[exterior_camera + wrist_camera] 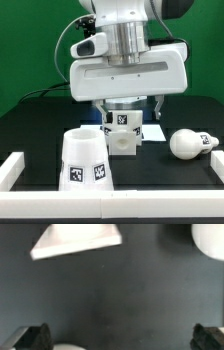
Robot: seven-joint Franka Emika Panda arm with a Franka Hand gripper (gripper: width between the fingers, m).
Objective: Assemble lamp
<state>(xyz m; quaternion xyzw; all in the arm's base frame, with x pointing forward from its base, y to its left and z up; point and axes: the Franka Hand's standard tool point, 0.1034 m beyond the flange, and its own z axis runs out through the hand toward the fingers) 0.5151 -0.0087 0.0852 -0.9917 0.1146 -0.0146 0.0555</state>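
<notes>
The matte white angular block base [122, 132], a square tag on its face, stands about in the middle of the black table surface [40, 125], under the robot arm [125, 60]. The larger white truncated-cone shade [85, 160] stands upright near the front edge, toward the exterior view's left corner. The white round bulb on its cylindrical neck [192, 143] lies on its side near the exterior view's right edge (well apart from the base). In the wrist view the gripper [120, 338] has its dark fingers [30, 337] wide apart, clamped on nothing.
</notes>
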